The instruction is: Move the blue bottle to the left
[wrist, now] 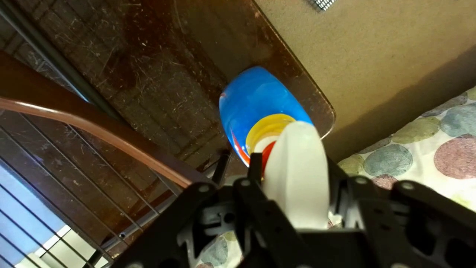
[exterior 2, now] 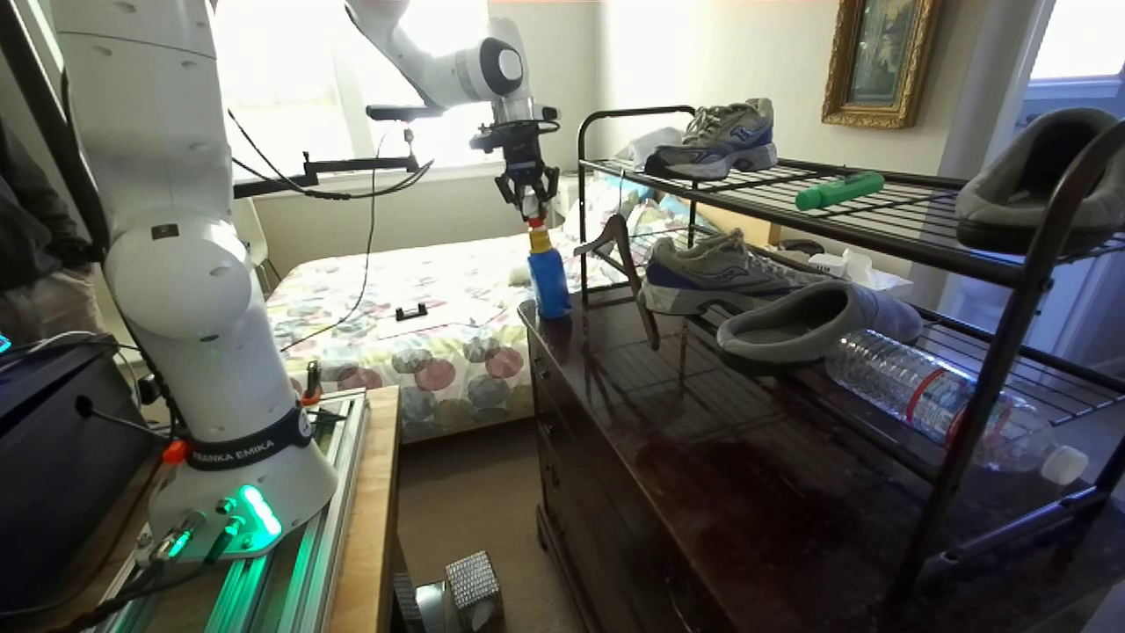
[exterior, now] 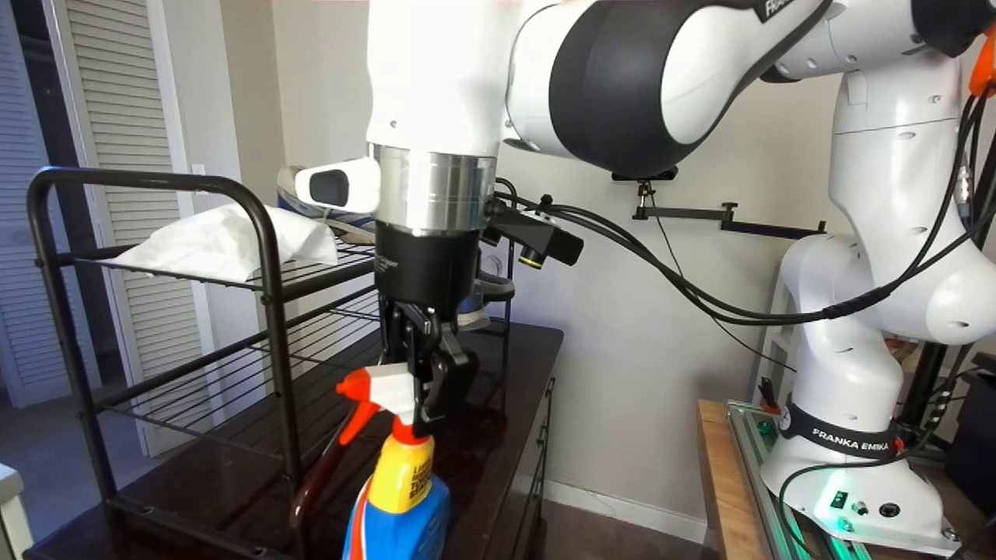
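End effector point(wrist: 293, 167) is clamped on the white head of the blue bottle point(exterior: 401, 486), a finger either side. Blue bottle is roughly upright, slight lean, at the corner of the bench point(exterior 2: 650, 413) nearest the bed. Can't tell whether its base touches the bench top or sits just clear. Nozzle point(exterior: 355, 385) points frame left in an exterior view, rack side.

Next out: hanger point(wrist: 104, 124), brown, just beside the blue bottle but apart from it, hanging from the rack point(exterior: 278, 350). Rack stands on the bench, black, wire shelves.

Upper shelf: white pack point(exterior: 226, 241) at the end near the blue bottle, sneaker point(exterior 2: 721, 145) next to it, green thing point(exterior 2: 839, 191) further along (can't tell what), grey clog point(exterior 2: 989, 207) at the opposite end. Lower shelf: another sneaker point(exterior 2: 690, 272), another clog point(exterior 2: 844, 312) beside it, clear bottle point(exterior 2: 945, 404) on its side.

Beyond the bench end: bed point(exterior 2: 439, 347), spotted cover. Arm base point(exterior: 825, 474) is well apart from the bench, across a strip of floor, green light on. Framed picture point(exterior 2: 879, 61) on the far wall.
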`<state>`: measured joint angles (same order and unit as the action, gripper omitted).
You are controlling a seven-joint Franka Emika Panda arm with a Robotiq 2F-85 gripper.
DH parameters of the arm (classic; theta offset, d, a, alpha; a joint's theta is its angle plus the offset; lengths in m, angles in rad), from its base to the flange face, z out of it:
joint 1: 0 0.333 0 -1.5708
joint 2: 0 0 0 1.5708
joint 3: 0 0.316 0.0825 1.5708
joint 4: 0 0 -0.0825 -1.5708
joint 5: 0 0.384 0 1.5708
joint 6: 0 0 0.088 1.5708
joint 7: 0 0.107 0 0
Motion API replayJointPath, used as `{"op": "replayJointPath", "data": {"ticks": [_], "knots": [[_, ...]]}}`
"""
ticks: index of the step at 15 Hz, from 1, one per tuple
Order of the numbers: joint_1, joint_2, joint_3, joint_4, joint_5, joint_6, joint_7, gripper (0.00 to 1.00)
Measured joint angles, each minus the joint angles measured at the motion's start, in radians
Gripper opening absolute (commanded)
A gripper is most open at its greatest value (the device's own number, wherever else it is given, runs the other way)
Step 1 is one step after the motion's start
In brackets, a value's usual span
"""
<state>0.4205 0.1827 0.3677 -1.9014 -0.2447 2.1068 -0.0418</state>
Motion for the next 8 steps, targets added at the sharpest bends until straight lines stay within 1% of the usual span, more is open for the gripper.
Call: {"op": "replayJointPath", "data": {"ticks": [2, 3, 4, 5, 6, 8], "knots": [[0.001, 0.017, 0.0, 0.023, 0.0, -0.009, -0.001, 0.13], [0.001, 0.025, 0.0, 0.034, 0.0, -0.015, -0.003, 0.34], [0.001, 0.033, 0.001, 0.046, 0.001, -0.023, -0.007, 0.63], [0.002, 0.039, 0.002, 0.056, 0.001, -0.033, -0.012, 0.66], [0.002, 0.045, 0.004, 0.066, 0.002, -0.043, -0.016, 0.71], [0.004, 0.047, 0.007, 0.092, 0.003, -0.071, -0.026, 0.85]]}}
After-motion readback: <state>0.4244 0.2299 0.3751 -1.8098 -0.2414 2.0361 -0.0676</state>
